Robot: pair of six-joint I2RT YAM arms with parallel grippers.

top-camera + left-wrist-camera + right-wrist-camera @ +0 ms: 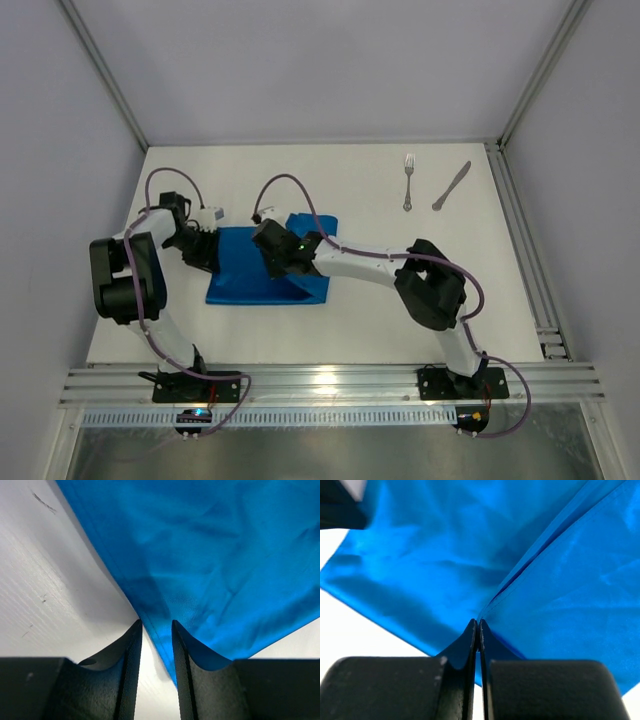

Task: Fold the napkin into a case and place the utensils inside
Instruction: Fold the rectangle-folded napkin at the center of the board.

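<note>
White worktop point(350, 320) fills the floor of a grey-walled cell, with the blue napkin point(240, 270) lying left of centre, partly folded, its right part doubled over in creased layers.

The left end effector point(200, 245) sits at the napkin's left edge. Seen from its own wrist point(157, 625), its fingers point(182, 680) stand a little apart with bare worktop showing in the gap. The napkin point(210, 570) brushes the right finger only (nothing is clamped).

The right end effector point(280, 262) is over the napkin's middle. Its wrist view point(478, 622) shows the fingers pressed together on a ridge of napkin point(560, 580) drawn up to their tips.

The fork point(408, 182) and knife point(451, 186) lie near each other at the far right, well apart from the napkin.
</note>
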